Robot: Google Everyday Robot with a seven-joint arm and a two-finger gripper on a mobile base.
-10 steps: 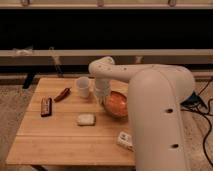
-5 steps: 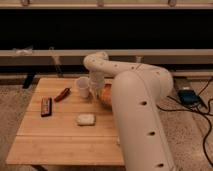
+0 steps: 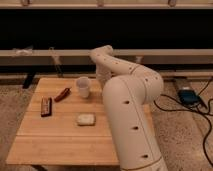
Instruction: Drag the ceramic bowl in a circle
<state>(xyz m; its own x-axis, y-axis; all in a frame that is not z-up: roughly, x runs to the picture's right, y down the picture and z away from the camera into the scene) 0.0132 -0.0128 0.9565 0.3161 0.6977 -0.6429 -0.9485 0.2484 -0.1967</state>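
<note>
The worktop (image 3: 55, 142) is made of pale wooden planks with straight edges and square corners. Its right side is covered by the white, smooth, rounded arm (image 3: 131, 107), which is bent back over the far edge and down again. Only the upper part of the tool (image 3: 103, 79) is seen, lowered just right of the cup (image 3: 83, 86) and near the far edge. The rest of it is hidden behind the thick arm link, so whether it is clenched or released cannot be told. The bowl is not seen, since the place under the tool is covered by the arm.

The cup is small, white, translucent and upright, near the far middle. A slim red thing (image 3: 62, 94) is laid slantwise to its left. A dark, flat bar (image 3: 46, 106) is set near the left edge. A pale, rounded block (image 3: 86, 119) is placed near the middle. Open wood is left along the front edge and front left corner.
</note>
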